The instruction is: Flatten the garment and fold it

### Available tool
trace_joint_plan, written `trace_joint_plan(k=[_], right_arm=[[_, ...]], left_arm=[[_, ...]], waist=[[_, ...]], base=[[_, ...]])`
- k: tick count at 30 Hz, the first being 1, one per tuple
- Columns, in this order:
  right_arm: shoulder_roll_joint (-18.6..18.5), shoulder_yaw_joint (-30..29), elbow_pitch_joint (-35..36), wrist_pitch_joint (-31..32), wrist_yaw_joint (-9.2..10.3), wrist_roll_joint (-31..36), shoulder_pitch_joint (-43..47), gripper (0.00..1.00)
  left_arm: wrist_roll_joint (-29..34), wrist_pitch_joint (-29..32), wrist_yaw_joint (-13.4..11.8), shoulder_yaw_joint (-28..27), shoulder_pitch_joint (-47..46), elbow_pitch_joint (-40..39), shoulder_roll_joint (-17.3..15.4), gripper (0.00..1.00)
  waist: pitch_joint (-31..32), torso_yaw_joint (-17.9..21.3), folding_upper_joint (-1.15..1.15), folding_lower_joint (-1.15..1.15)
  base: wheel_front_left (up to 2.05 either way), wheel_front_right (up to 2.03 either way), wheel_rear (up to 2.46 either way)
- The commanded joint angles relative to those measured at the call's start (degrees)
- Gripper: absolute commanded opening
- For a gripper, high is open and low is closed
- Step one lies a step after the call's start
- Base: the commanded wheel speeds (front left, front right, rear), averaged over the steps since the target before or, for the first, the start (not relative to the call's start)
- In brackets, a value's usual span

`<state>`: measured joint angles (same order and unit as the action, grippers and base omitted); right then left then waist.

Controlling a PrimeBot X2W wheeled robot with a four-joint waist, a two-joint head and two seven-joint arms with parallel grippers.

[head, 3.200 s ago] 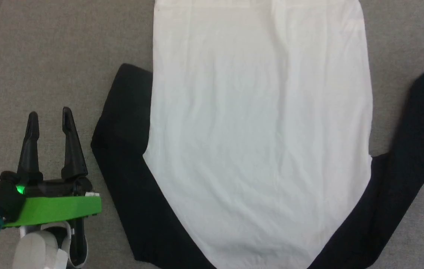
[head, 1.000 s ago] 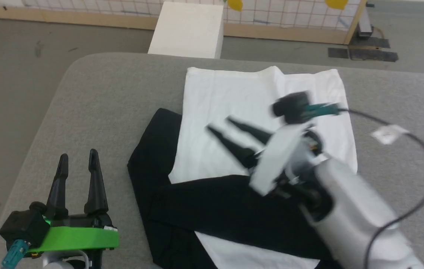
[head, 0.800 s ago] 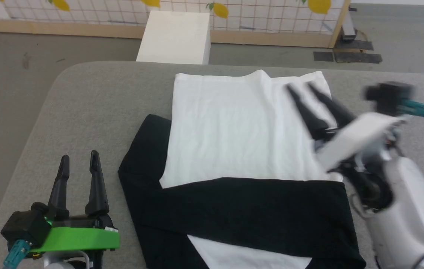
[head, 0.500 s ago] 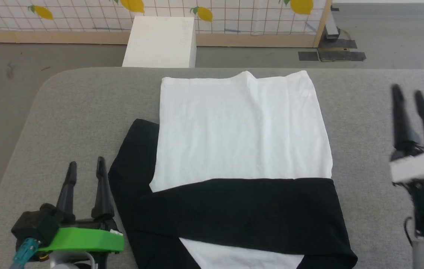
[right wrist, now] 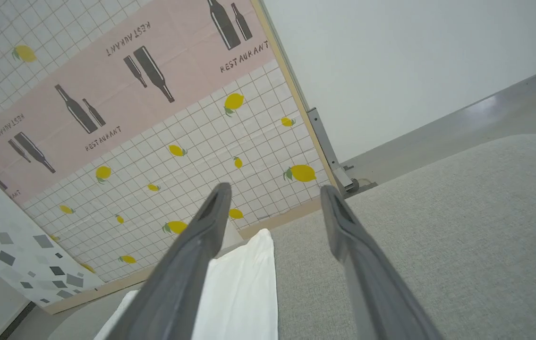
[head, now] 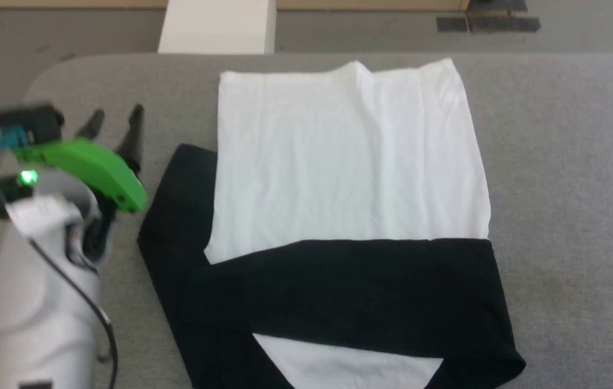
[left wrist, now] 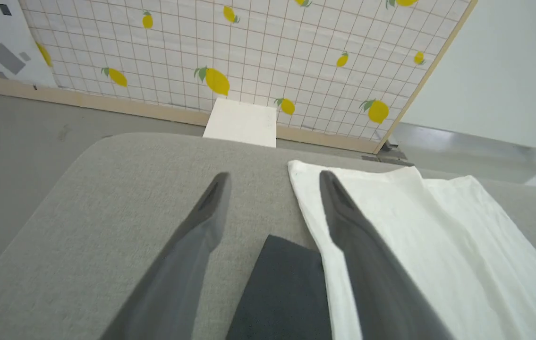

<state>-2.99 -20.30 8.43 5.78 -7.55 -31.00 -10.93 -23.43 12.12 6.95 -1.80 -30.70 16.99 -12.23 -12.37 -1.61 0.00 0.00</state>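
Head view: the garment (head: 349, 162) is laid flat on the grey padded table (head: 554, 135), with its white body panel facing up. One black sleeve (head: 349, 292) is folded across the lower part of the white panel, from the right side toward the left. The other black sleeve (head: 176, 216) is spread out along the garment's left side. A white box (head: 217, 27) is seen on the floor beyond the far edge of the table.

The left gripper (head: 116, 114) is held above the table, just beside the outspread black sleeve; its jaws are spread wide and nothing is gripped. In the left wrist view, the left gripper (left wrist: 273, 178) is seen with both fingers apart, and the sleeve end (left wrist: 286, 283) and the white edge (left wrist: 414, 226) are framed between and beside them.

In the right wrist view, the right gripper (right wrist: 275, 189) is likewise parted and empty, over bare table to the right of the garment (right wrist: 239, 283). Behind it, a pink wall panel (right wrist: 107, 85) is printed with dark bottle figures and the word "RESTAURANT", repeated several times. A lemon-patterned grid panel (right wrist: 249, 156) is mounted below it.
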Motion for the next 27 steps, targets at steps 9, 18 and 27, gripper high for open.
trace_joint_plan(k=[9, 18, 27], right_arm=[[0.1, 1.3, -0.5, -2.0, 0.06, -1.9, -3.4, 1.0], [0.1, 2.0, -1.3, -3.1, 0.06, -2.1, -4.6, 1.0], [0.1, 1.5, -2.5, -2.8, 0.06, -1.4, -4.9, 1.0]], left_arm=[[-2.7, 29.2, -0.6, 4.0, -14.6, 9.1, -6.3, 1.0], [-1.7, 34.4, -2.9, 5.5, -13.0, 9.9, -7.4, 1.0], [-5.8, 32.3, -4.4, 1.8, -11.4, 9.7, -6.0, 0.0]], waist=[[-12.5, 4.8, 0.0, 0.0], [-14.5, 5.6, 0.0, 0.0], [-12.4, 3.3, 0.0, 0.0]], base=[[0.0, 0.0, 0.0], [0.0, 0.0, 0.0], [0.0, 0.0, 0.0]])
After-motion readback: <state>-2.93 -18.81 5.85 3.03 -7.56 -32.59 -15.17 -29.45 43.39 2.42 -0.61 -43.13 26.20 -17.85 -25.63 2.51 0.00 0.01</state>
